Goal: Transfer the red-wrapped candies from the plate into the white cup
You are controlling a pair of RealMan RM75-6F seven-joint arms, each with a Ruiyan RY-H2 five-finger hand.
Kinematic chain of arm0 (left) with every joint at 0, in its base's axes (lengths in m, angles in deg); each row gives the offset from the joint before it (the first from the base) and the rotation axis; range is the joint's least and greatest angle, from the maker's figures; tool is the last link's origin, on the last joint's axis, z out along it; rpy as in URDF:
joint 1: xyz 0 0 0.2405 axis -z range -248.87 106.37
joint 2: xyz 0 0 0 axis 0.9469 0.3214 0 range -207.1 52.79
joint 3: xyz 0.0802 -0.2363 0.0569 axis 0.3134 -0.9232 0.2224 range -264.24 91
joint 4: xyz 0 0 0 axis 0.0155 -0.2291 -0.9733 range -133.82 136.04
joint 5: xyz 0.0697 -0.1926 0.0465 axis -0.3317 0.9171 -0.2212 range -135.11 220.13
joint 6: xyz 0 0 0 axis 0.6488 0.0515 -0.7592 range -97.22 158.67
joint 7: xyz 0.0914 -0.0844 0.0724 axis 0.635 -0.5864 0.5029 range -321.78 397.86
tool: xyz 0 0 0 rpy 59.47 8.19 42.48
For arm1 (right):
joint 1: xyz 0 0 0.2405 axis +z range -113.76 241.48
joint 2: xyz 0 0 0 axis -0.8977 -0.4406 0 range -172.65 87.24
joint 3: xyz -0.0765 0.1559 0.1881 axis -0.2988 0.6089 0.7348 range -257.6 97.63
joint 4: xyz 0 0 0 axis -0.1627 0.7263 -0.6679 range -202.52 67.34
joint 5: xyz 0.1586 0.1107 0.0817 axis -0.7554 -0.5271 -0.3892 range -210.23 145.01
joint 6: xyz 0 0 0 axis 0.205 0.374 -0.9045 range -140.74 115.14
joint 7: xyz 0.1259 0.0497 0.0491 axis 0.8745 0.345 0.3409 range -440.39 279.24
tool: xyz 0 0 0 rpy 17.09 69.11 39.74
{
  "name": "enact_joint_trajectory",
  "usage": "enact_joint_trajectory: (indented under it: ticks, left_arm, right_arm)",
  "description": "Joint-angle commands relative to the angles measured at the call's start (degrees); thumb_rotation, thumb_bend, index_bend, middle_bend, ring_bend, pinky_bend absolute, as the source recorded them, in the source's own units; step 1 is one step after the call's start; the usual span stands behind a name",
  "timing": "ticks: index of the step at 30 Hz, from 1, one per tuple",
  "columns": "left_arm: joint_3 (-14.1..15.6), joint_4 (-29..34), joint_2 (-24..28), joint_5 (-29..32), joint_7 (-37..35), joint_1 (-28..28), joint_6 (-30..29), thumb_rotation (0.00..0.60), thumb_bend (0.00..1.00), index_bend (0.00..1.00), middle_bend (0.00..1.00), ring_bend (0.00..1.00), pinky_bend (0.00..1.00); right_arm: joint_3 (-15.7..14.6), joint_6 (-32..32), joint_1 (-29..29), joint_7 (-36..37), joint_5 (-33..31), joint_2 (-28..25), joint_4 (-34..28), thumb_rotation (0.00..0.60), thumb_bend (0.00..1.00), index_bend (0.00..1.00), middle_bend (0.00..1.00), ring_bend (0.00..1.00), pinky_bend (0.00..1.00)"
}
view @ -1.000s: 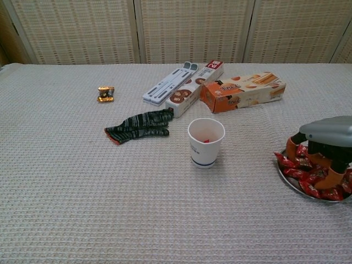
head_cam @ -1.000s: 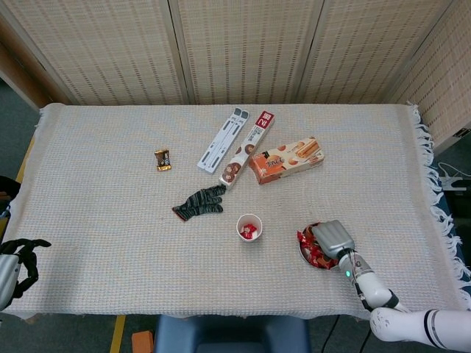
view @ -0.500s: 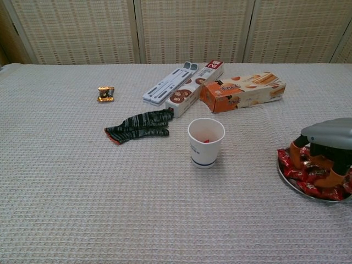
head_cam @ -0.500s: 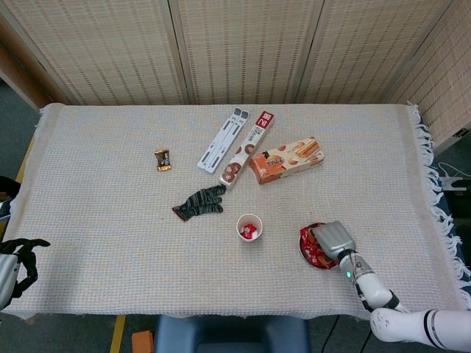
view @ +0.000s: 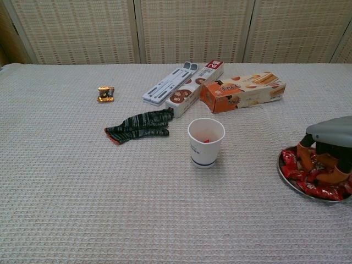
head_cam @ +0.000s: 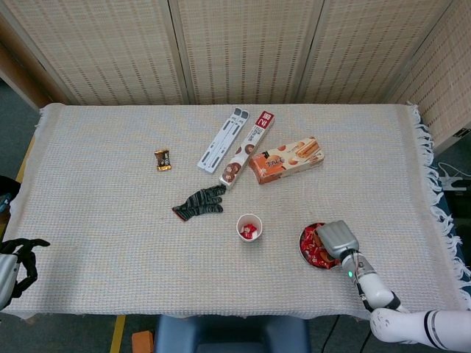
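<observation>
The white cup (head_cam: 249, 226) (view: 206, 142) stands mid-table with a red candy (head_cam: 249, 231) inside. To its right, a metal plate (head_cam: 302, 245) (view: 283, 175) holds several red-wrapped candies (head_cam: 315, 254) (view: 294, 165). My right hand (head_cam: 335, 239) (view: 330, 148) hovers palm down over the plate. Its orange fingertips (view: 305, 157) are drawn together and dip into the pile. Whether they pinch a candy is hidden. My left hand (head_cam: 18, 257) hangs at the table's near left corner, away from the objects. Its fingers are loosely bent and apart, holding nothing.
A dark striped glove (head_cam: 200, 202) (view: 140, 125) lies left of the cup. Behind the cup are an orange biscuit box (head_cam: 285, 159) (view: 242, 92), a long cookie box (head_cam: 249, 147) and a grey-white strip (head_cam: 223, 140). A gold-wrapped sweet (head_cam: 163, 159) (view: 105, 94) lies further left.
My right hand has shifted slightly to the right over the plate, and its fingers have drawn closer together among the candies. The left hand has stayed still.
</observation>
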Motion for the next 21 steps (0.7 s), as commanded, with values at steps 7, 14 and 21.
enact_joint_trajectory:
  ticks: [7, 14, 21]
  left_arm:
    - [-0.10, -0.06, 0.01, 0.15, -0.19, -0.02, -0.04, 0.600, 0.42, 0.35, 0.23, 0.27, 0.28]
    - [-0.04, 0.04, -0.13, 0.10, 0.56, -0.01, 0.01, 0.600, 0.42, 0.34, 0.23, 0.27, 0.28]
    - [-0.06, 0.07, -0.29, 0.13, 1.09, 0.01, 0.03, 0.600, 0.42, 0.35, 0.23, 0.27, 0.28]
  right_arm:
    - [1.47, 3.27, -0.81, 1.76, 3.70, -3.59, -5.64, 0.600, 0.32, 0.61, 0.82, 0.76, 0.98]
    - [4.68, 4.89, -0.42, 4.14, 7.72, -6.73, -12.28, 0.600, 0.32, 0.61, 0.82, 0.76, 0.98]
    - [9.14, 3.91, 2.54, 5.07, 7.90, -4.82, -14.01, 0.600, 0.33, 0.61, 0.82, 0.76, 0.98]
